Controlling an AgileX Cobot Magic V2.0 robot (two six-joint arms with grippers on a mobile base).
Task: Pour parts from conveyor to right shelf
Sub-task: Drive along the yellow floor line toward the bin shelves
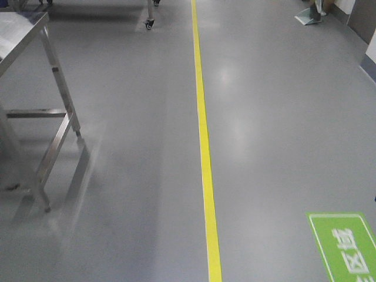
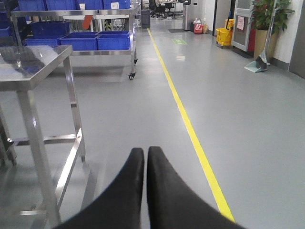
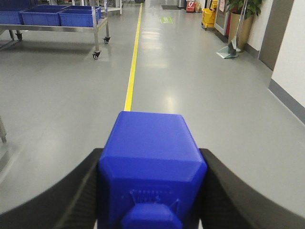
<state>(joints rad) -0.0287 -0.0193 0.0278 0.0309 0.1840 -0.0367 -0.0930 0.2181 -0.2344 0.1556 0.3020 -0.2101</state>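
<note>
We find the right gripper clamped on a glossy blue block with chamfered edges, above smooth grey floor. The left gripper, tapered and matte black, is closed tip to tip.

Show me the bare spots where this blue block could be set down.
The steel tabletop looks bare. The grey floor is open on both sides of the yellow line. The wheeled shelf beyond is crowded, blue bins side by side.

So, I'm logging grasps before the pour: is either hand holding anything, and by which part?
The right hand grips a blue block by its two opposite sides; the left hand is shut, empty.
</note>
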